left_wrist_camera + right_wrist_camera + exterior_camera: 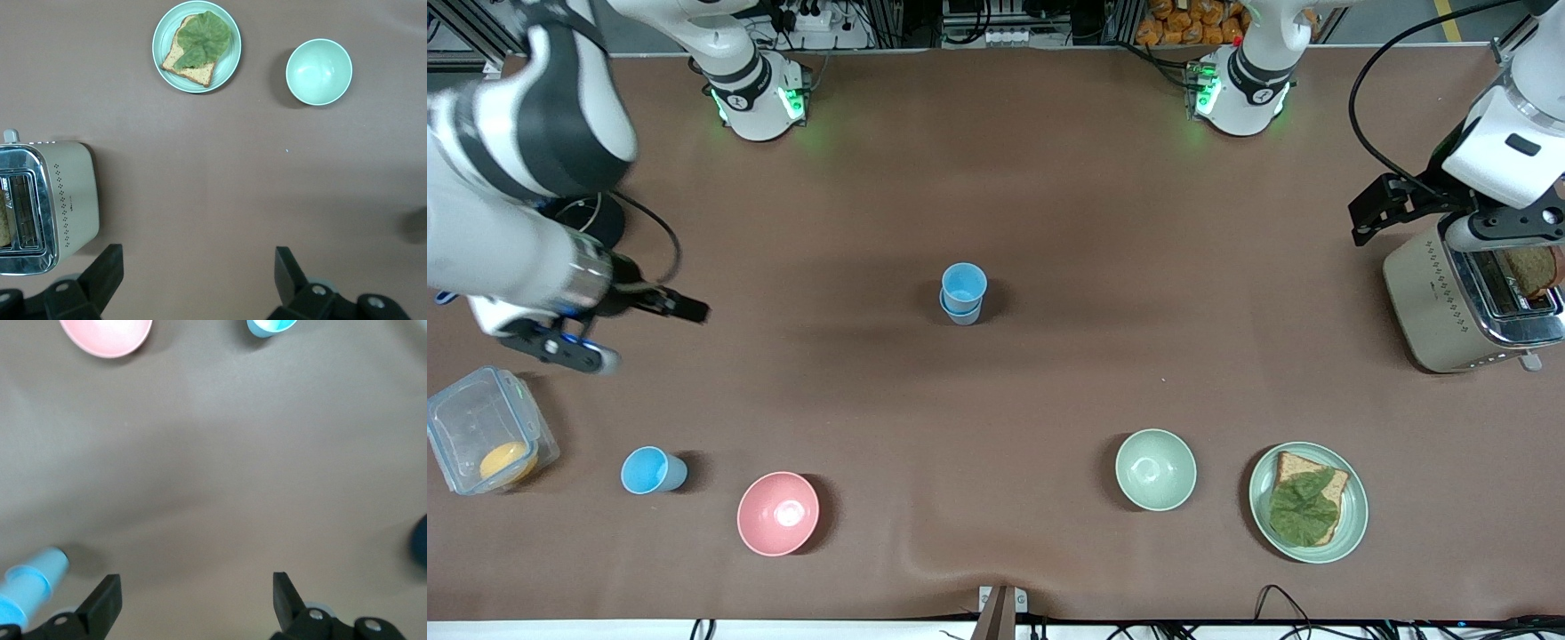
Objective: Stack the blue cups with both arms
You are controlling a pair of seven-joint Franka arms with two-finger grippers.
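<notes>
Two blue cups stand stacked one in the other at the middle of the table; the stack also shows in the right wrist view. A third blue cup stands alone near the front camera toward the right arm's end, beside the pink bowl; the right wrist view shows it too. My right gripper is open and empty above bare table between the stack and the right arm's end. My left gripper is open and empty, up beside the toaster, over bare table.
A pale green bowl and a green plate with bread and a leaf sit near the front camera toward the left arm's end. A clear lidded box with something orange stands at the right arm's end. The toaster holds a slice of bread.
</notes>
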